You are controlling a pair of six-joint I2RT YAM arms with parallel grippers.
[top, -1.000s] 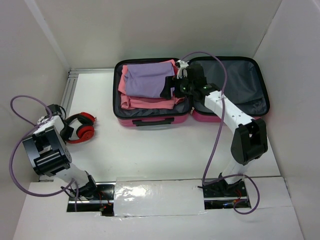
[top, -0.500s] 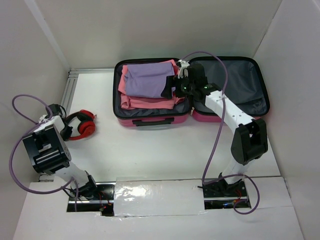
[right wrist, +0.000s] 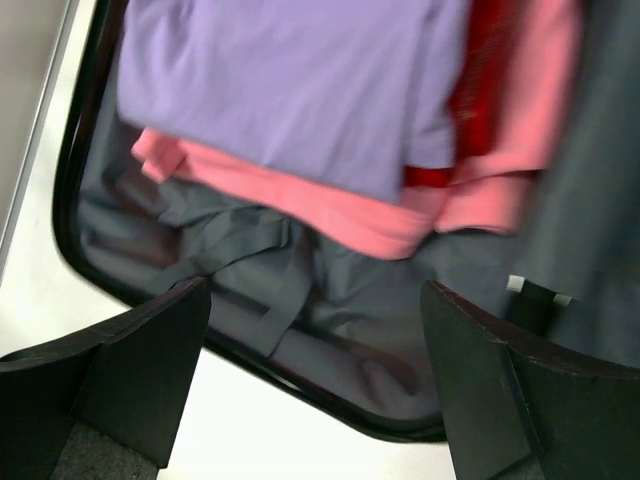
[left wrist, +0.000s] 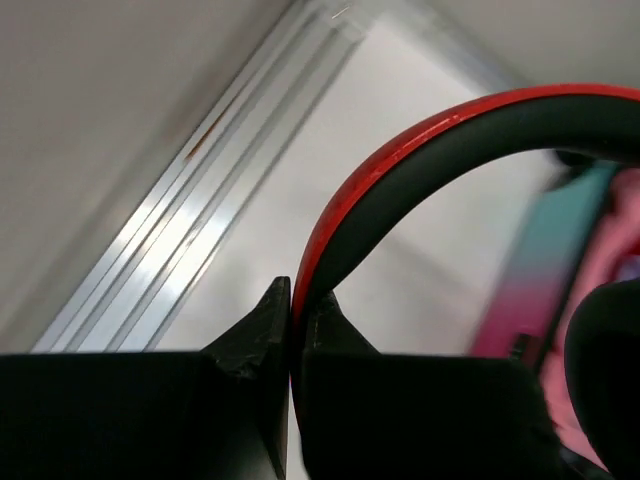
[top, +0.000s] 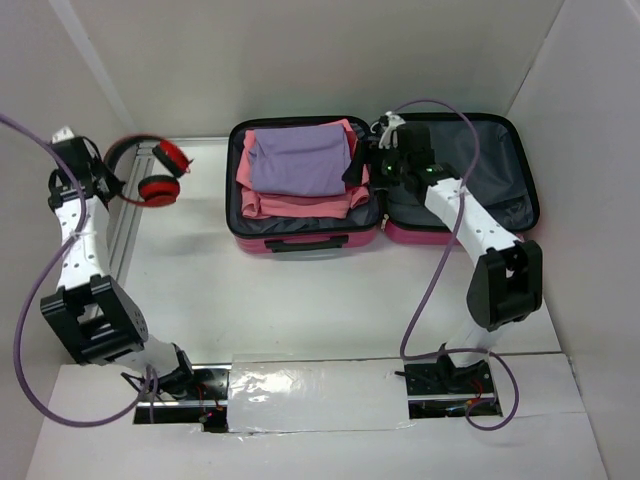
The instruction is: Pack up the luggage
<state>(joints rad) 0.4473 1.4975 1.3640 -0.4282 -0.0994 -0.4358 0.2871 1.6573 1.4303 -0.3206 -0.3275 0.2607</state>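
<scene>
luggage [top: 495,165]: open flat, far side of table [top: 300,300], folded clothes [top: 300,160] in left half | handling: rigid light shell, hinged (take the front handle [top: 305,243] or rim) | left gripper [left wrist: 293,315]: pinched on red headphones [left wrist: 420,160] band | right gripper [right wrist: 315,300]: wide apart, empty

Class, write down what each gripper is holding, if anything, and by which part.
The left gripper holds the red headphones by the headband. The right gripper is open and holds nothing.
</scene>
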